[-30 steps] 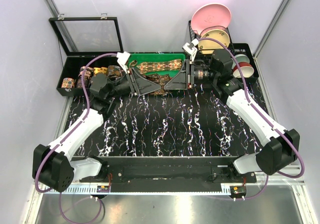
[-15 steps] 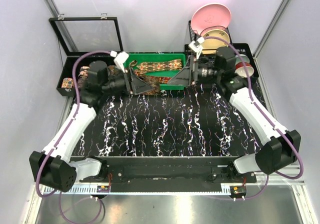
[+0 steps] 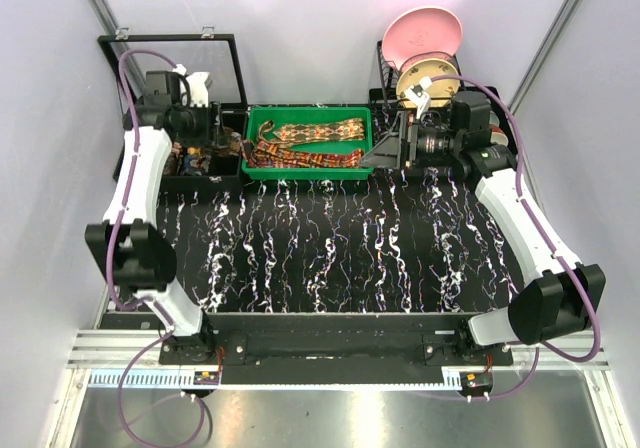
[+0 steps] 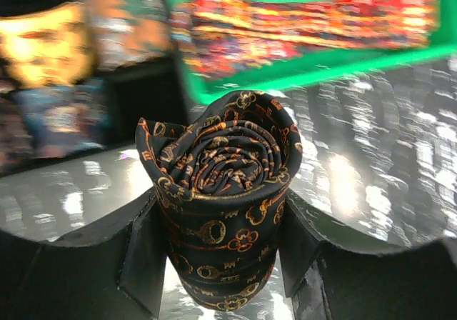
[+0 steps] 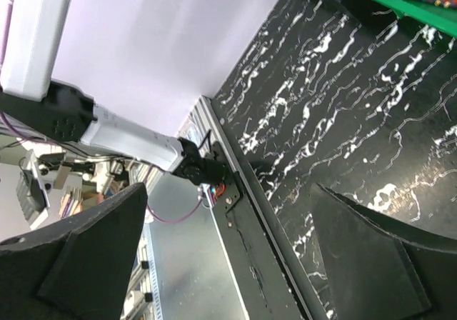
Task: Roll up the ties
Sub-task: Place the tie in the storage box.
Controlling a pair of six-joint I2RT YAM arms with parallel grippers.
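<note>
Currently, two grippers are in view. The left gripper point(image 4: 223, 213) is closed on one rolled necktie of dark brown cloth with a gold key-and-flower pattern point(image 4: 218, 156). The coil is clamped by its sides between the two black fingers point(image 4: 143, 263). Its winding axis is set roughly along the fingers, and the spiral end is turned toward the wrist camera.

In the top view this grip is located at the right end of one black display case with a raised glass lid point(image 3: 170, 38), just beside the left end of one green plastic tray point(image 3: 310, 173). Whether the coil hangs over the case or over the black white-veined tabletop point(image 3: 320, 248) cannot be told.

Three further blurred coils point(image 4: 43, 45) are made out behind the held one.

Flat unrolled ties in orange, gold and red point(image 3: 310, 130) are laid in the tray with their long axes along its length, left to right. At least two strips are distinguished; an exact count cannot be given.

The right gripper point(image 5: 228, 188) is held beside the tray's right end with its jaws spread wide and nothing between them.

One pink plate point(image 3: 422, 33) and one cream plate point(image 3: 432, 73) are stood behind it.
</note>
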